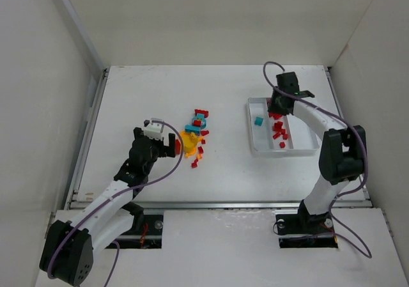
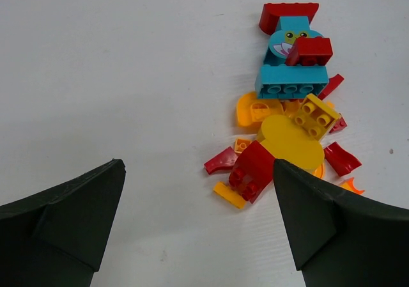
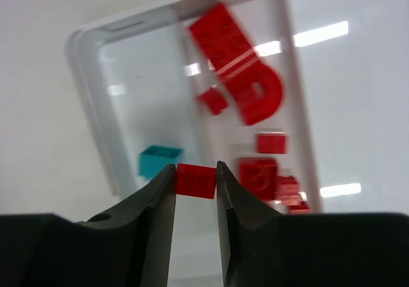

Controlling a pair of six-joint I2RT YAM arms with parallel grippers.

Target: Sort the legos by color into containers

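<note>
A white table (image 1: pixel 147 95), walled on three sides, carries two arms mounted at its near edge. The left arm reaches toward the middle of the table, where the left gripper (image 2: pixel 198 172) stands with its jaws spread fully apart and nothing between them, just short of the loose bricks. The right arm stretches to the far right, where the right gripper (image 3: pixel 195 172) hangs over the far end of a shallow white tray (image 1: pixel 249 124); its jaws are narrowed to a small gap and pinch a small red brick (image 3: pixel 195 180) by two opposite sides.

The unsorted legos (image 1: pixel 195 137) lie heaped at the table's centre, well apart from the tray: red, yellow, orange and teal pieces touching and overlapping. Among them a teal brick printed with a face (image 2: pixel 291 41) sits at the far end, and a round yellow piece (image 2: pixel 291 143) lies nearer the left gripper.

In the tray, a single teal brick (image 1: pixel 258 121) rests in the leftmost compartment, while a cluster of red pieces (image 1: pixel 279 132) fills the compartment beside it.
</note>
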